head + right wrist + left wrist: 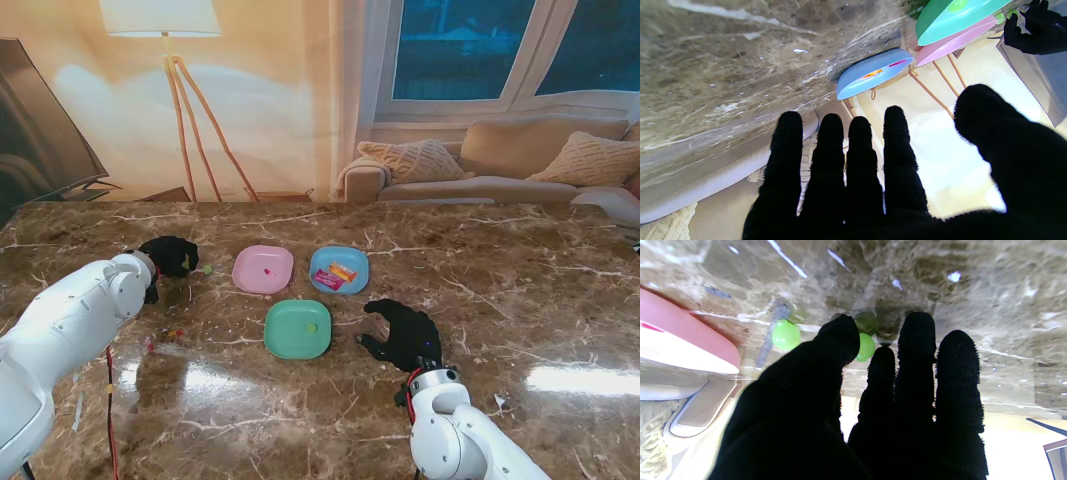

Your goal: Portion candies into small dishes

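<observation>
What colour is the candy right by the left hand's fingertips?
Bright green candy, at the left hand's fingertips. The left wrist view shows it best.

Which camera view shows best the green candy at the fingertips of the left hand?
The left wrist view: the green candy shows large between the thumb and a finger of the left hand; a second green candy lies near. The stand view shows only a small green speck there. In the right wrist view the spot is tiny and far off.
</observation>
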